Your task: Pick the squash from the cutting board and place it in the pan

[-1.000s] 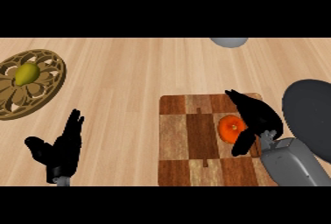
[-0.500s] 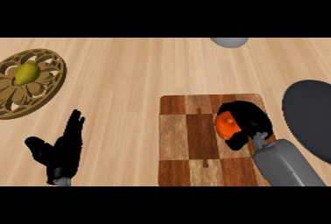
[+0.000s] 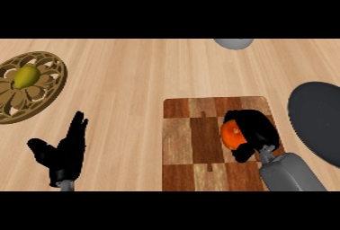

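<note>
While the left hand (image 3: 63, 152) rests open at the lower left of the wooden counter (image 3: 146, 67), fingers straight and pointing up, the right hand (image 3: 256, 130) curls its fingers and thumb around the orange squash (image 3: 231, 135). That squash sits on the right part of the checkered cutting board (image 3: 192, 143). Just right of the board lies the dark pan (image 3: 319, 121). At far left, an ornate brown plate (image 3: 46, 96) holds a yellow-green fruit (image 3: 25, 77).

Right hand (image 3: 254, 128) curled round the orange squash (image 3: 231, 135) on the cutting board (image 3: 192, 143) — left hand (image 3: 64, 152) resting open.
</note>
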